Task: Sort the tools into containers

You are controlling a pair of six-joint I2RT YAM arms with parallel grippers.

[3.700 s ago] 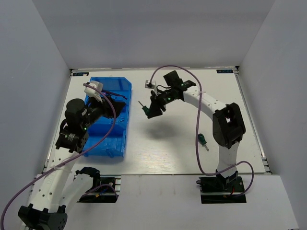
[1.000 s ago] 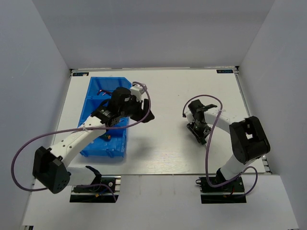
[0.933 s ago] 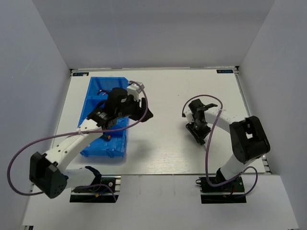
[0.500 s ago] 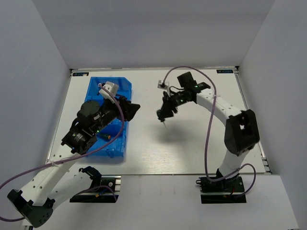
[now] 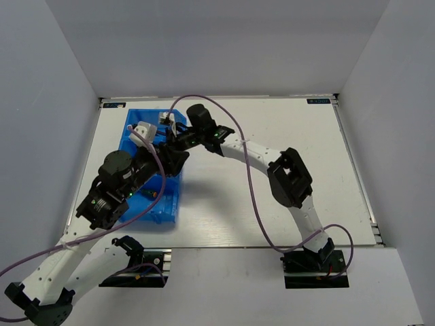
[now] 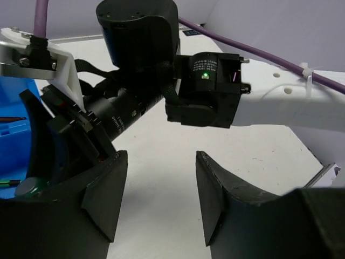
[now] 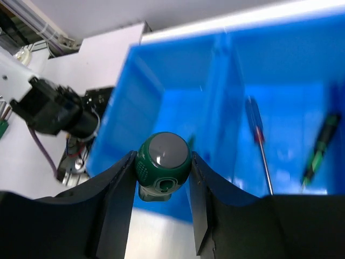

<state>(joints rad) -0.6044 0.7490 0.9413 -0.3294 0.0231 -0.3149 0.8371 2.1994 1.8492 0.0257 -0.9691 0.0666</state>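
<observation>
Gripping stubby green screwdriver (image 7: 163, 166) (grey-capped), blue bin (image 7: 178, 75)

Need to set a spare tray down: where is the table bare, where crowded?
Bare: the table right of the right arm, out to its right edge, and the middle patch between the blue bin and that arm. Crowded: over the bin, where both arms meet.

White table (image 5: 319, 136) (blue bin (image 5: 170, 207) atop)

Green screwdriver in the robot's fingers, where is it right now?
In the middle of the right wrist view, the green screwdriver is pinched in the right gripper, just over the blue bin's edge.
</observation>
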